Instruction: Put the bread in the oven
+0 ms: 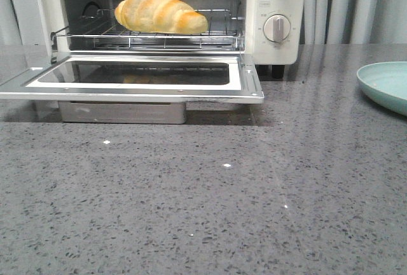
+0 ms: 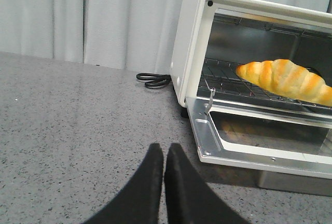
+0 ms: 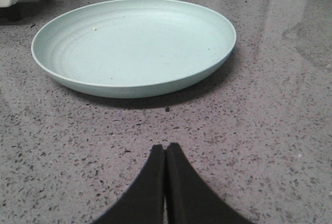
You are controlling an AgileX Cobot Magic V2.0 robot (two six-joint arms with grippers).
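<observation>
The bread (image 1: 161, 13), a golden-yellow croissant-shaped roll, lies on the wire rack (image 1: 95, 33) inside the cream-white oven (image 1: 273, 7). The oven's glass door (image 1: 137, 86) hangs open, flat over the counter. The left wrist view shows the bread (image 2: 285, 79) on the rack and the open door (image 2: 259, 151). My left gripper (image 2: 164, 149) is shut and empty, low over the counter to the left of the door. My right gripper (image 3: 165, 149) is shut and empty, in front of a plate. Neither gripper shows in the front view.
A pale green plate (image 1: 388, 84) sits at the right edge of the grey speckled counter (image 1: 203, 198); it is empty in the right wrist view (image 3: 135, 45). The oven's black cord (image 2: 153, 80) lies behind its left side. Grey curtains hang behind.
</observation>
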